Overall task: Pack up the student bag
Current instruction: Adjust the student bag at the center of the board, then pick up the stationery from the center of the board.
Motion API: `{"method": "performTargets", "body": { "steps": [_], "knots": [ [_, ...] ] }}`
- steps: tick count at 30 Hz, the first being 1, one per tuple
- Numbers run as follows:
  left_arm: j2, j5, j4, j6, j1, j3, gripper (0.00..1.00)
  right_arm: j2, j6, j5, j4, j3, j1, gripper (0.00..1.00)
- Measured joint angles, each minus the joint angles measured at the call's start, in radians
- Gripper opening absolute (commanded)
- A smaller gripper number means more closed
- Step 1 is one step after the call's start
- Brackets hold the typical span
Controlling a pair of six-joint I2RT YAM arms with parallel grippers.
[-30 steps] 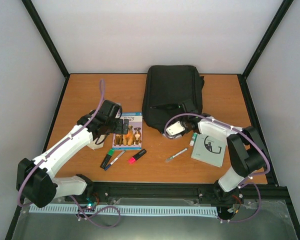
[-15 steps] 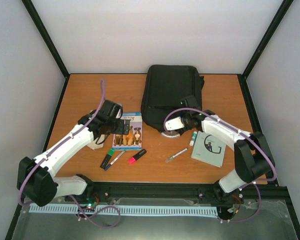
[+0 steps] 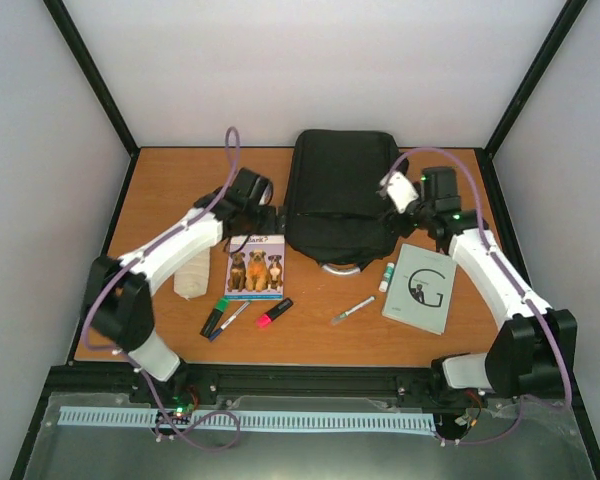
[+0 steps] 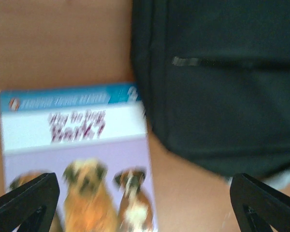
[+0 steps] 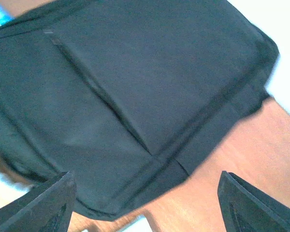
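Black fabric of the student bag (image 3: 340, 195) lies flat at the far middle of the surface (image 3: 180, 180), left jaws and right jaws either side of it, both apart and empty, so brace one edge and pinch the front zip (image 4: 208, 63) squarely.

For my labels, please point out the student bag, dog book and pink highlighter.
student bag (image 3: 337, 188): top external view, black front panel.
dog book (image 3: 256, 270): top external view, dogs on cover.
pink highlighter (image 3: 272, 314): top external view, middle of body.
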Motion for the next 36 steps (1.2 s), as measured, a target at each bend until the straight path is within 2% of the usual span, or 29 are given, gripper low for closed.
{"method": "performTargets", "body": {
  "steps": [4, 8, 14, 16, 19, 24, 29, 36],
  "knots": [
    [0.205, -0.004, 0.032, -0.005, 0.0, 0.217, 1.0, 0.049, 0.214, -0.042, 0.02, 0.001, -0.161, 0.84],
    [0.386, -0.015, 0.038, -0.005, 0.006, 0.406, 1.0, 0.205, 0.35, -0.077, 0.022, 0.035, -0.28, 0.85],
    [0.654, 0.023, 0.051, -0.008, 0.054, 0.629, 0.97, 0.51, 0.43, -0.126, -0.021, 0.182, -0.34, 0.9],
    [0.728, 0.04, 0.06, -0.01, 0.066, 0.664, 0.94, 0.6, 0.448, -0.146, -0.04, 0.253, -0.343, 0.89],
    [0.778, 0.087, 0.093, -0.032, 0.079, 0.641, 0.91, 0.691, 0.465, -0.181, -0.066, 0.336, -0.34, 0.84],
    [0.696, 0.166, 0.24, -0.076, 0.084, 0.468, 0.88, 0.769, 0.474, -0.208, -0.113, 0.431, -0.312, 0.79],
    [0.584, 0.193, 0.312, -0.1, 0.078, 0.303, 0.88, 0.777, 0.48, -0.202, -0.128, 0.473, -0.26, 0.79],
    [0.489, 0.103, 0.277, -0.106, 0.074, 0.251, 0.95, 0.727, 0.501, -0.2, -0.13, 0.451, -0.285, 0.86]
  ]
}}
